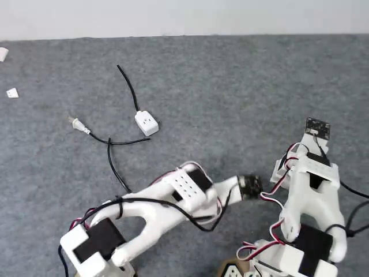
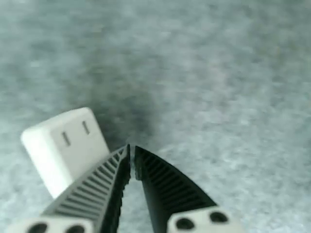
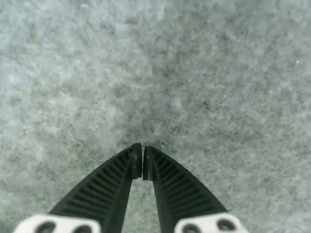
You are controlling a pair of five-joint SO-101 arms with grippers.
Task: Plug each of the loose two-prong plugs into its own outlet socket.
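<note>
Surface: grey felt-like mat (image 1: 248,98) with short matted fibres, mottled light and dark. In the high view it runs edge to edge across the middle and lower frame.

Wall (image 1: 184,17): plain white, a strip along the top of the frame. It meets the mat in a nearly straight line, slightly higher at the right.

Light: even and diffuse, shadows soft-edged.

Left wrist view: a darker patch on the mat at centre of frame.

Right wrist view: same nap, with a faint dark smudge at centre.
</note>
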